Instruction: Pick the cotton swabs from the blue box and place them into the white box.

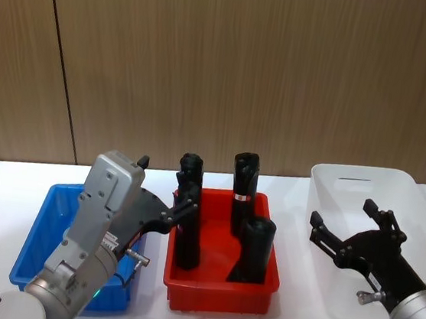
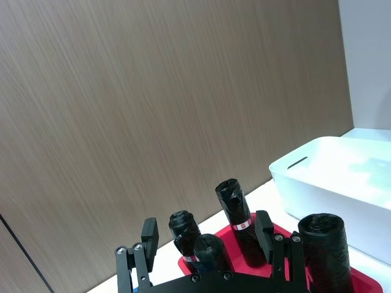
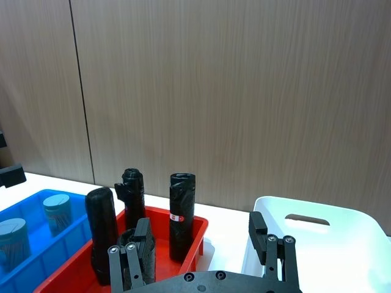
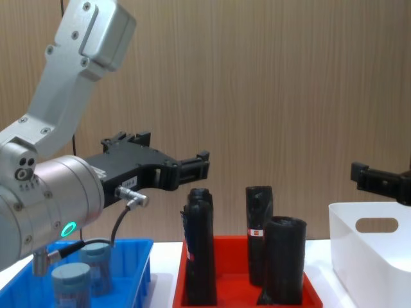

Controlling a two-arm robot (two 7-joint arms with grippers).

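Currently the left gripper point(image 1: 166, 182) hangs raised over the gap between the blue box point(image 1: 43, 221) and the red tray point(image 1: 220, 297). Its fingers are spread wide. In the chest view its fingertips sit higher than the tops of the black rolls point(image 1: 245, 186) and clear of them.

Two tubs of cotton swabs point(image 3: 57, 210) stand upright inside the blue box, one nearer the robot than the other, with their flat grey-blue lids on. The left arm's grey wrist is above that box and covers much of it in the head view.

The red tray lies between the two boxes on the white table point(image 1: 2, 182), and the black rolls stand in it, mostly upright. One carries a pale band with red on it.

The right gripper point(image 1: 343, 212) hovers above the near left part of the white box point(image 1: 361, 173). Its pincer is also wide, the two fingers well apart. The white box sits at the robot's right, with its oval handle cutout on the wall farthest from the robot.
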